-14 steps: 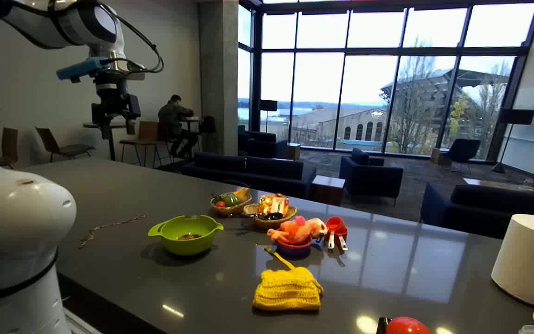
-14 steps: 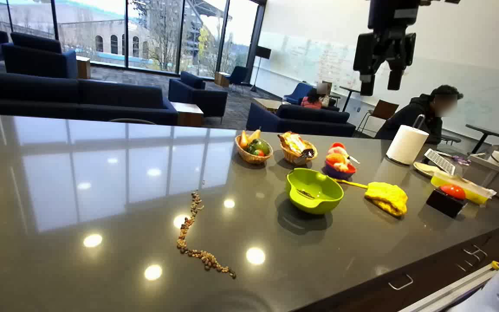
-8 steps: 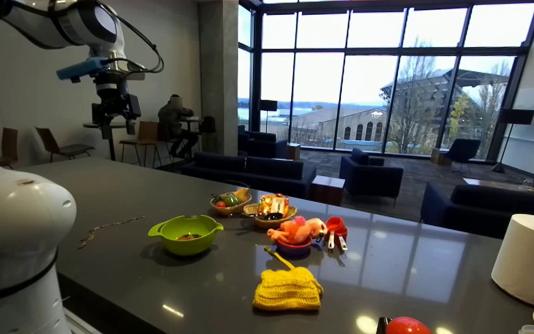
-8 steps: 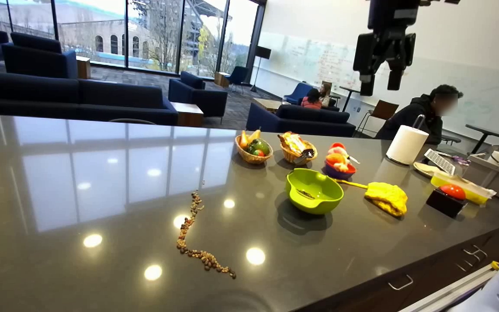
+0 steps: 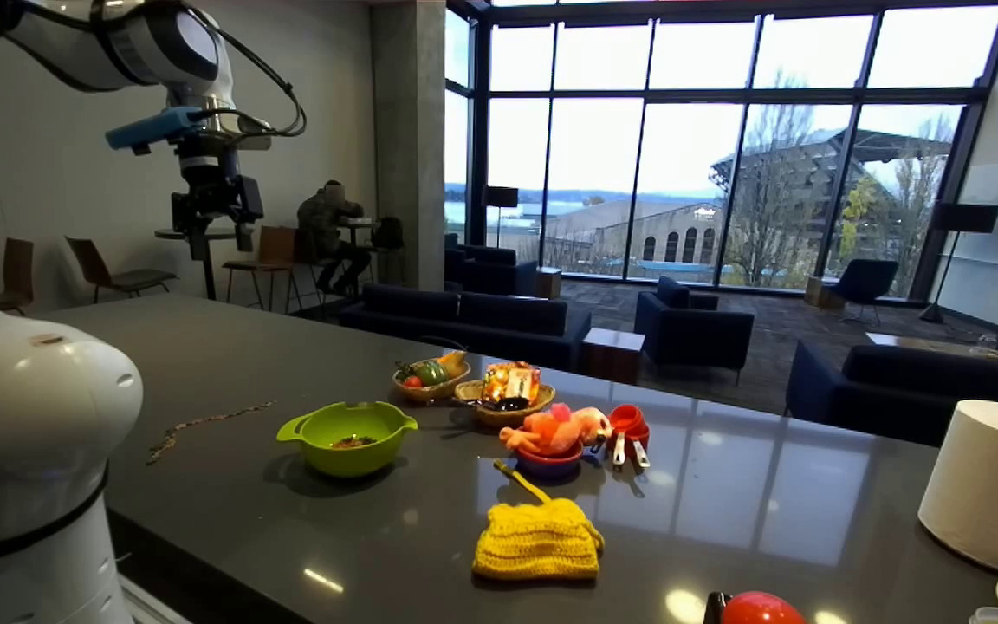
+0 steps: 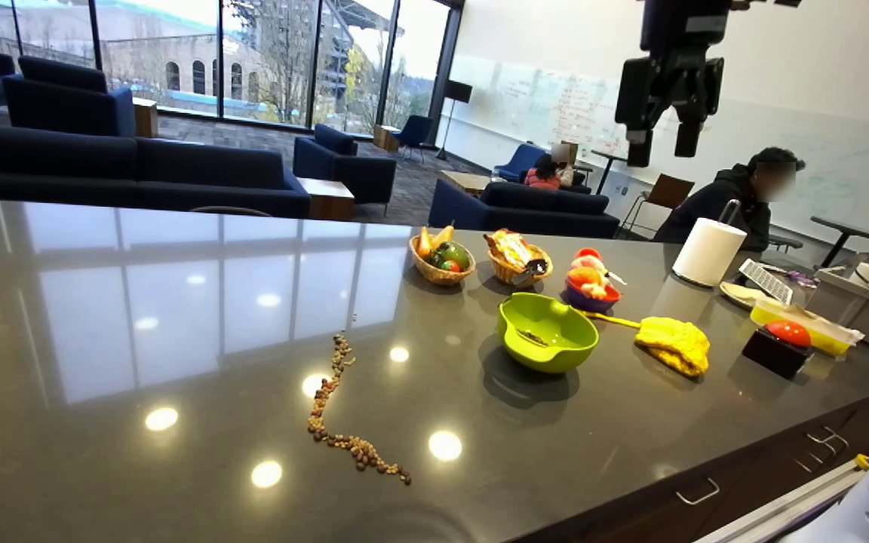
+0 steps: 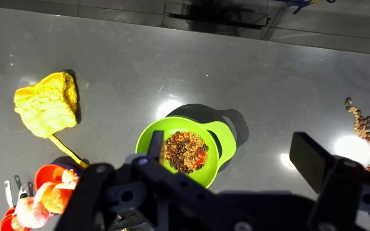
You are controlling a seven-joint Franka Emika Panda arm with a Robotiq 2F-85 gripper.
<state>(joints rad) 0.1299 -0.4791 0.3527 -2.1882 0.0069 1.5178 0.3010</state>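
My gripper (image 7: 230, 149) stands open high over the counter, its fingers wide apart with nothing between them. It also shows in both exterior views, in mid-air (image 5: 222, 241) and at the upper left in the first and the upper right (image 6: 663, 145) in the second. Below it in the wrist view is a lime-green handled bowl (image 7: 204, 175), partly covered by a finger. Dark beans, tan grains and red bits lie in the bowl. A wavy line of beans and grains (image 6: 363, 450) runs across the bare counter, apart from the bowl. On the bowl's other side lies a yellow knitted piece (image 7: 48, 104) with a thin strap.
Two wicker baskets, one with vegetables (image 6: 449, 256) and one with a packet (image 6: 510, 245), stand behind the bowl. Nearby are a purple bowl (image 6: 591, 303) with a pink-orange plush and red measuring cups (image 5: 629, 420). A paper-towel roll (image 6: 708, 253) and black box (image 6: 778, 356) with a red dome stand farther along.
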